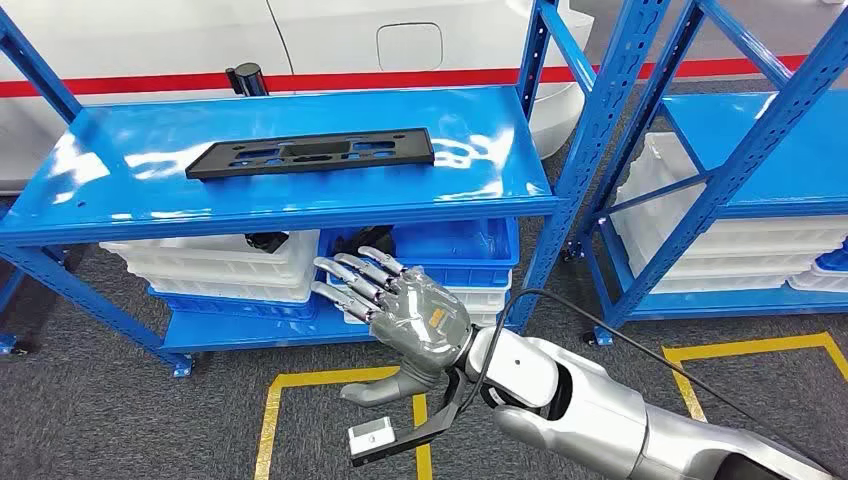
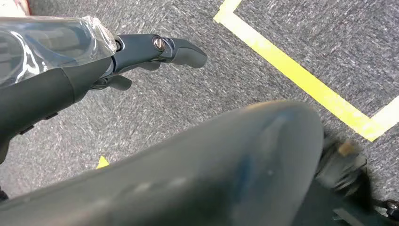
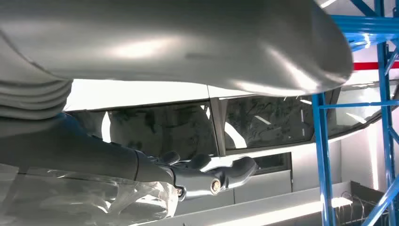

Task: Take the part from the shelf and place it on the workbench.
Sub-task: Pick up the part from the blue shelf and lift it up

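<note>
While the right hand [image 1: 415, 315] hovers spread and empty, the black part [image 1: 312, 153] lies on the blue shelf [image 1: 120, 170] above grey carpet [image 1: 90, 400]; the left hand [image 2: 141, 52] seems empty.

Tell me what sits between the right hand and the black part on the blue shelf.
In the head view, the bare glossy top of the blue shelf and its front edge lie between the right hand and the black part; nothing else intervenes.
</note>
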Robot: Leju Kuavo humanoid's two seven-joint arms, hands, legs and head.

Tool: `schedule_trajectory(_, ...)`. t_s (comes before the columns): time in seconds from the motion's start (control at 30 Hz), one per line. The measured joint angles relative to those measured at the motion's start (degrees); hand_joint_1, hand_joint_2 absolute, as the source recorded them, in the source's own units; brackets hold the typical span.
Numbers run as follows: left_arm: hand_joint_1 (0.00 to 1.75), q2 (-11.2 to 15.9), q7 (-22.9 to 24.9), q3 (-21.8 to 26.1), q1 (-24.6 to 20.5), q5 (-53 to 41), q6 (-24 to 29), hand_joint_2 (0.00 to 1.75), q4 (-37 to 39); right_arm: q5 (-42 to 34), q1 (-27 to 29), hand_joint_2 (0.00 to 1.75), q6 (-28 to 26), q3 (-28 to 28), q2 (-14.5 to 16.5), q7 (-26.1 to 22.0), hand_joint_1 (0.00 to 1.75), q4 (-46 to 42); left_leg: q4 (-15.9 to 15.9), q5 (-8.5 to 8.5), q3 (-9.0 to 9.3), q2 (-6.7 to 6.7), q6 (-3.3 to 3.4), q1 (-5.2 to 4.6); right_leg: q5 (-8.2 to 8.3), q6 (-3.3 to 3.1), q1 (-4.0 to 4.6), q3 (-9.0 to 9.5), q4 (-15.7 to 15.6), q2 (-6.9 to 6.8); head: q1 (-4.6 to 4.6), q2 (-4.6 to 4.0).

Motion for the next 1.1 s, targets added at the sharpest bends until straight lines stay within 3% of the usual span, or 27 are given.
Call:
schedule_trajectory(0.1,0.00,0.0,0.0,0.0,0.2,0.0,0.0,0.00,0.0,0.3,0.0,0.00,0.0,0.1,0.1,0.0,0.00,0.2,4.9,-0.93,-3.85,0.02,-0.35,0.19,-0.53,0.04,-0.08,0.46,0.0,0.16,-0.01,0.00)
schedule_trajectory(0.13,0.00,0.1,0.0,0.0,0.3,0.0,0.0,0.00,0.0,0.6,0.0,0.00,0.0,0.1,0.1,0.0,0.00,0.3,2.6,0.94,-3.81,0.02,-0.20,0.26,-1.30,0.61,-0.14,1.17,0.0,0.32,-0.03,0.00)
schedule_trajectory(0.2,0.00,0.1,0.0,0.0,0.5,0.0,0.1,0.00,0.0,1.1,0.0,0.00,0.1,0.1,0.2,0.1,0.00,0.5,-5.6,5.59,-1.39,-0.01,0.68,0.28,-2.67,1.92,-0.29,2.69,0.2,0.59,-0.05,0.00)
schedule_trajectory(0.23,0.00,0.2,0.0,0.0,0.5,0.0,0.1,0.00,0.0,1.2,0.0,0.00,0.1,0.1,0.2,0.1,0.00,0.5,-9.2,7.18,0.23,-0.05,1.28,0.27,-3.28,2.55,-0.36,3.19,0.4,0.60,-0.07,0.00)
schedule_trajectory(0.27,0.00,0.2,0.0,0.0,0.5,0.0,0.1,0.00,0.0,1.2,-0.1,0.00,0.1,0.1,0.2,0.1,0.00,0.5,-9.3,7.08,0.55,-0.09,1.67,0.30,-3.61,2.73,-0.44,3.01,1.2,0.55,-0.05,0.00)
schedule_trajectory(0.33,0.00,0.2,0.0,0.0,0.4,-0.1,0.2,0.00,0.0,1.2,-0.1,0.00,0.1,0.1,0.2,0.1,0.00,0.5,-9.5,6.79,1.28,-0.12,2.28,0.35,-5.60,3.07,-0.55,0.43,6.2,0.44,-0.03,0.00)
schedule_trajectory(0.4,0.00,0.2,0.0,0.0,0.4,-0.1,0.2,0.00,0.0,1.2,-0.1,0.00,0.1,0.1,0.2,0.1,0.00,0.5,-9.5,6.21,1.84,-0.11,2.68,0.20,-8.43,3.25,-0.51,-4.64,14.4,0.42,-0.02,0.00)
schedule_trajectory(0.43,0.00,0.2,0.0,0.0,0.4,-0.1,0.2,0.00,0.0,1.2,-0.1,0.00,0.1,0.1,0.2,0.1,0.00,0.6,-9.5,5.88,2.15,-0.14,2.77,0.07,-8.97,3.22,-0.49,-6.82,17.2,0.42,-0.02,0.00)
schedule_trajectory(0.47,0.00,0.2,0.0,0.0,0.4,-0.1,0.2,0.00,0.0,1.2,0.0,0.00,0.1,0.1,0.2,0.1,0.00,0.6,-9.5,5.55,2.53,-0.23,2.83,-0.08,-8.42,3.08,-0.46,-8.03,18.0,0.42,-0.02,0.00)
schedule_trajectory(0.5,0.00,0.2,0.0,0.0,0.5,-0.1,0.2,0.00,0.0,1.2,0.0,0.00,0.1,0.1,0.2,0.1,0.00,0.6,-9.5,5.20,3.00,-0.37,2.86,-0.25,-6.68,2.80,-0.36,-8.05,16.4,0.43,-0.02,0.00)
schedule_trajectory(0.57,0.00,0.1,0.0,0.0,0.5,-0.1,0.2,0.00,0.0,1.2,-0.1,0.00,0.1,0.1,0.2,0.2,0.00,0.6,-9.6,4.44,4.05,-0.73,2.87,-0.51,-1.37,1.69,0.10,-5.44,8.4,0.60,-0.02,0.00)
schedule_trajectory(0.6,0.00,0.1,0.0,0.0,0.5,-0.1,0.2,0.00,0.0,1.2,-0.1,0.00,0.1,0.1,0.2,0.2,0.00,0.6,-9.7,4.13,4.45,-0.93,2.77,-0.57,-0.24,1.12,0.43,-4.18,5.0,0.80,-0.10,0.00)
schedule_trajectory(0.63,0.00,0.0,0.0,0.0,0.4,-0.1,0.2,0.00,0.0,1.2,-0.1,0.00,0.1,0.1,0.2,0.2,0.00,0.7,-9.8,3.84,4.64,-1.04,2.56,-0.54,0.13,0.63,0.72,-3.28,2.7,0.98,-0.17,0.01)
schedule_trajectory(0.7,0.00,-0.1,0.0,0.0,0.3,-0.1,0.1,0.00,0.0,1.2,-0.2,0.00,0.1,0.1,0.3,0.2,0.00,0.7,-9.5,3.86,4.96,-1.15,1.91,-0.56,-0.43,0.04,1.13,-2.58,1.5,1.11,-0.30,0.01)
schedule_trajectory(0.77,0.00,-0.1,0.0,0.0,0.3,-0.1,0.0,0.00,0.0,1.2,-0.2,0.00,0.1,0.1,0.3,0.2,0.00,0.7,-8.6,3.54,5.17,-1.01,1.44,-0.65,0.52,-0.30,0.75,-1.21,0.4,0.70,-0.30,0.00)
schedule_trajectory(0.83,0.00,-0.1,0.0,0.0,0.2,-0.1,0.0,0.00,0.0,1.2,-0.4,0.00,0.1,0.1,0.5,0.2,0.00,0.7,-4.8,1.65,3.35,-0.75,0.99,-0.57,0.40,-0.51,0.22,0.06,-0.1,0.17,-0.52,0.00)
schedule_trajectory(0.93,0.00,-0.1,0.0,0.0,0.1,-0.1,0.0,0.00,0.0,1.2,-0.4,0.00,0.1,0.2,0.7,0.1,0.00,0.8,5.4,-1.90,-3.53,-0.53,-0.06,-0.16,-0.34,-0.57,0.19,0.58,-0.1,-0.16,-0.75,0.00)
schedule_trajectory(0.97,0.00,-0.1,0.0,0.0,0.2,-0.1,0.0,0.00,0.0,1.1,-0.4,0.00,0.1,0.3,0.7,0.0,0.00,0.8,6.6,-1.72,-5.03,-0.49,-0.31,-0.04,-0.62,-0.50,0.16,0.80,-0.1,-0.17,-0.76,0.00)
schedule_trajectory(1.0,0.00,-0.1,0.0,0.0,0.4,-0.1,0.0,0.00,0.0,1.0,-0.4,0.00,0.1,0.3,0.7,0.0,0.00,0.8,5.6,-0.36,-5.39,-0.42,-0.49,0.06,-0.93,-0.36,0.10,1.14,-0.1,-0.16,-0.76,0.00)
schedule_trajectory(1.07,0.00,-0.1,0.0,0.0,0.5,-0.2,0.0,0.00,0.0,0.7,-0.3,0.00,0.1,0.3,0.7,-0.2,0.00,0.8,-1.9,4.90,-3.16,-0.11,-0.60,0.21,-1.75,0.09,-0.05,2.16,-0.1,-0.15,-0.78,0.00)
schedule_trajectory(1.1,0.00,0.0,0.0,0.0,0.5,-0.2,0.0,0.00,0.0,0.6,-0.3,0.00,0.1,0.4,0.7,-0.3,0.00,0.8,-5.7,6.57,-1.87,0.07,-0.50,0.11,-2.15,0.40,-0.04,2.61,-0.1,-0.15,-0.80,0.00)
